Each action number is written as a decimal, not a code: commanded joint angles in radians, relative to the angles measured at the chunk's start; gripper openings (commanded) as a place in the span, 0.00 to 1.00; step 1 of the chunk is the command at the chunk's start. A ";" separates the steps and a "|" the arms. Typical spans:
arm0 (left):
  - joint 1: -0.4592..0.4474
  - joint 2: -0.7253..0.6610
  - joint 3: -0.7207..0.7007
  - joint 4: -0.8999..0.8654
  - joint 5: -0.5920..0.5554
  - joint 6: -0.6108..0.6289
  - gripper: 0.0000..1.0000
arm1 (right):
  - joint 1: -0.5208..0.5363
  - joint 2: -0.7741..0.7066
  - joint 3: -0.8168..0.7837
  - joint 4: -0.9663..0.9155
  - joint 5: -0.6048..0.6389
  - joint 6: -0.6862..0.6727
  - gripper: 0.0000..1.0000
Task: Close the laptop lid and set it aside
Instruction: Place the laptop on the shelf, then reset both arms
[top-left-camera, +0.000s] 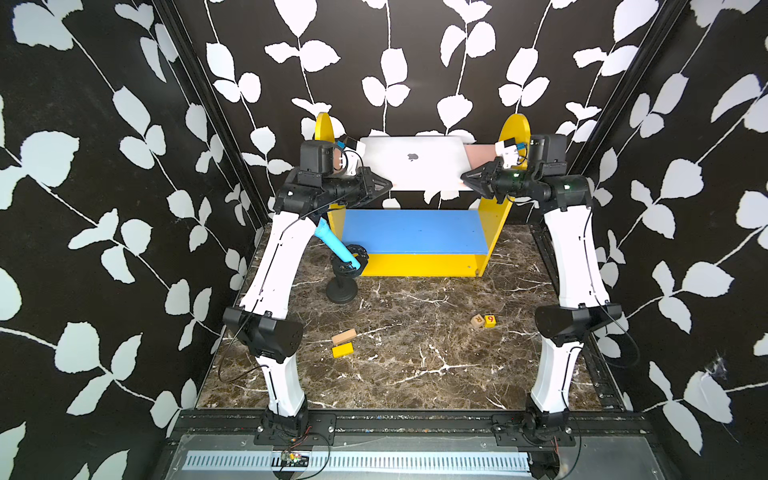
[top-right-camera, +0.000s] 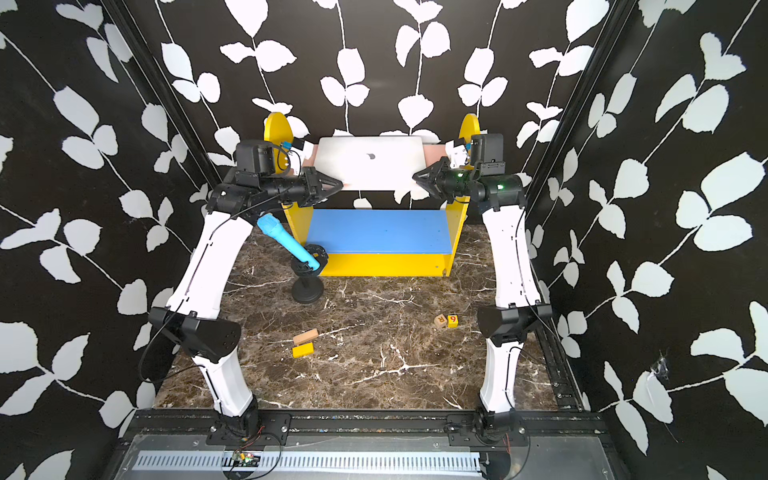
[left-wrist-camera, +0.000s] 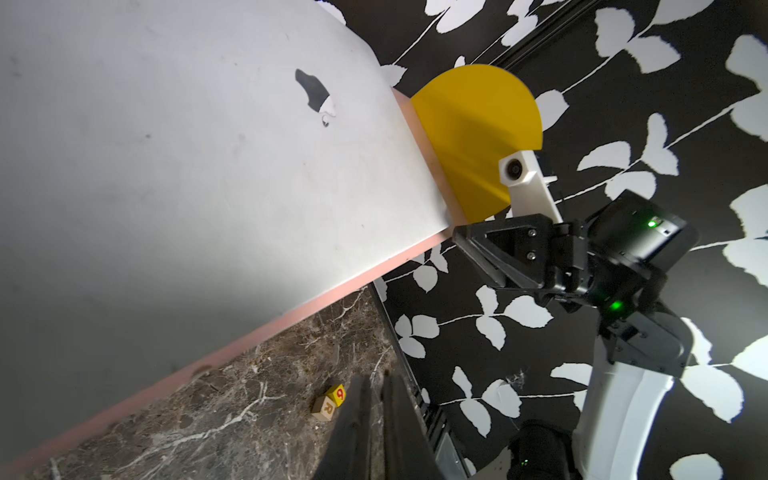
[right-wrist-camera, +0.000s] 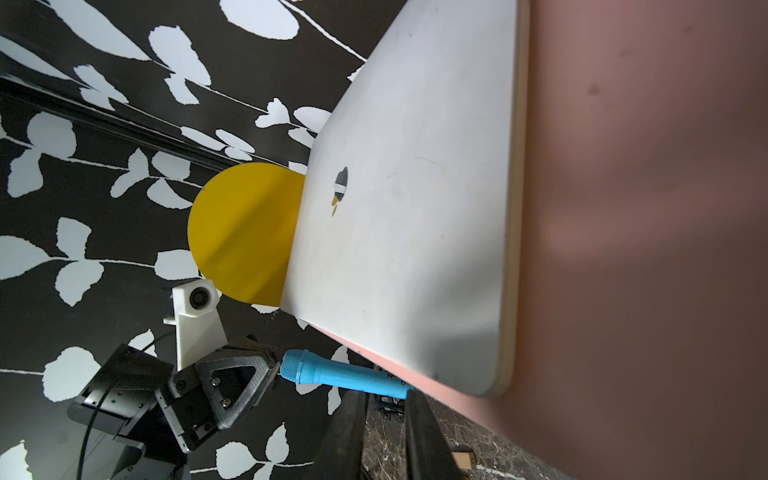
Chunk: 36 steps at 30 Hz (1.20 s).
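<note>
Lid (top-right-camera: 365, 170) down, laptop (top-left-camera: 415, 166) flat on the pink shelf (top-left-camera: 478, 151), logo up, towards its left end and front edge. Left gripper (top-left-camera: 385, 185) sits at the near left corner, right gripper (top-left-camera: 465, 178) at the near right. Both sets of fingers are slightly parted and empty. This looks like the let-go. Spread wider, then back straight out, level, without nudging a corner. Mind the mic (top-left-camera: 332, 245) below.

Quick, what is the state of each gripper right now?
Left gripper: open a crack, holding nothing.
Right gripper: slightly open, holding nothing.
</note>
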 joint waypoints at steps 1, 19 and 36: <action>0.007 -0.078 -0.004 0.010 0.015 0.006 0.17 | -0.005 -0.088 -0.032 0.056 -0.025 -0.020 0.25; 0.022 -0.424 -0.431 0.172 -0.131 0.097 0.98 | -0.003 -0.516 -0.599 0.250 0.006 -0.173 1.00; 0.024 -0.921 -1.225 0.499 -0.596 0.281 0.98 | -0.004 -1.147 -1.603 0.815 0.426 -0.550 1.00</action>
